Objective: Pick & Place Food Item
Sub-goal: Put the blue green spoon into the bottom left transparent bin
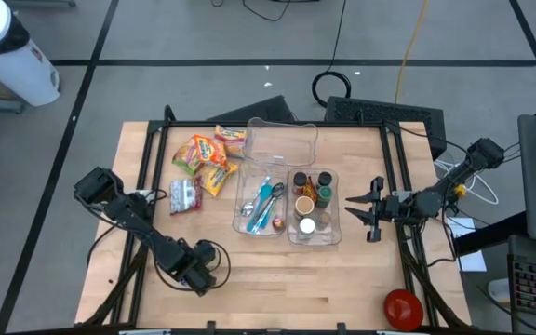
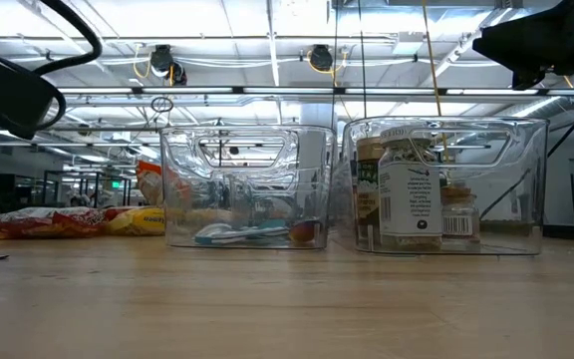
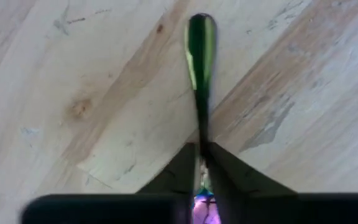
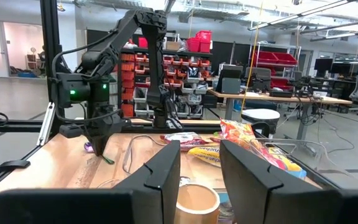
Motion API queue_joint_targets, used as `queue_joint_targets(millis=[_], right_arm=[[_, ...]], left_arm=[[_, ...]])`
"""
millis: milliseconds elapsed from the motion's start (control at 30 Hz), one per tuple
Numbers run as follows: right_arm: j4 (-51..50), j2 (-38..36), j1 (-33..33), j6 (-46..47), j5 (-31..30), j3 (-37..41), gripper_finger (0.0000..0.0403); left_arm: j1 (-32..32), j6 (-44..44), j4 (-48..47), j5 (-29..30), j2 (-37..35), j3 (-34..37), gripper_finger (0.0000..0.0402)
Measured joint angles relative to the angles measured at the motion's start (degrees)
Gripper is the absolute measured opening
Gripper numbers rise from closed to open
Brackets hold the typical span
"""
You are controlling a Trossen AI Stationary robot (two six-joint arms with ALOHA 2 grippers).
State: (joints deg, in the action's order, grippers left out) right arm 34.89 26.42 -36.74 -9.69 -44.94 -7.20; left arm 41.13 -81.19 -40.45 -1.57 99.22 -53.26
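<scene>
My left gripper point(image 1: 196, 270) is at the table's near left, pointing down at the wood, shut on a thin shiny green utensil point(image 3: 201, 74) that sticks out past its fingertips. It also shows in the right wrist view point(image 4: 98, 149). My right gripper point(image 1: 366, 209) is open and empty, just right of the clear bin of jars point(image 1: 313, 207), level above the table. Several snack bags point(image 1: 205, 160) lie flat on the table at the far left. A clear bin point(image 1: 261, 207) holds spoons and other utensils. My left gripper pinches the green utensil's narrow stem point(image 3: 201, 135) between its two fingertips, coming from above and pointing down. The utensil runs on along the fingers and ends in a wider rounded end point(image 3: 201, 31). That end is low by the tabletop point(image 4: 107, 160); whether it touches, I cannot tell.
An empty clear bin point(image 1: 282, 140) stands behind the two filled ones. A silver packet point(image 1: 183, 194) lies left of the utensil bin. A red round object point(image 1: 403, 307) sits at the near right corner. Black frame rails run along both table sides. Bare wood lies along the near edge.
</scene>
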Motion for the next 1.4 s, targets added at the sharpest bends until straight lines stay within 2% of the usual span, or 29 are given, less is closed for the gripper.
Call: queue_joint_targets(millis=[100,433,667,767,900,1000,1100,1267,1400], right_arm=[[0.00,0.02,-0.01,0.00,0.00,0.00,0.0105],[0.00,0.02,0.00,-0.05,-0.01,0.00,0.0105],[0.02,0.00,0.01,-0.02,-0.01,0.00,0.0105],[0.00,0.02,-0.01,-0.02,-0.01,0.00,0.0105],[0.01,0.01,0.01,-0.02,-0.01,0.00,0.0105],[0.00,0.00,0.00,-0.09,-0.01,0.00,0.0105],[0.00,0.02,-0.01,-0.11,-0.03,0.00,0.0105],[0.02,0.02,0.00,-0.16,-0.01,0.00,0.0105],[0.02,0.02,0.01,-0.07,-0.01,0.00,0.0105]], left_arm=[[-0.73,0.41,0.70,-0.50,0.04,0.00,0.0011],[-2.06,7.78,1.16,1.19,-1.03,0.13,0.0004],[-1.81,8.16,2.96,11.53,-4.53,0.39,0.0003],[-1.31,9.50,4.73,11.71,-6.93,0.32,0.0002],[-0.87,12.63,9.15,15.20,-10.51,0.25,0.0002],[-0.37,16.40,12.38,18.02,-13.17,0.26,0.0001],[-0.12,21.95,18.04,23.48,-16.35,0.21,0.0001],[-1.78,36.68,29.11,31.30,-19.61,0.20,0.0001],[-5.17,47.97,38.11,34.62,-20.65,0.20,0.0001]])
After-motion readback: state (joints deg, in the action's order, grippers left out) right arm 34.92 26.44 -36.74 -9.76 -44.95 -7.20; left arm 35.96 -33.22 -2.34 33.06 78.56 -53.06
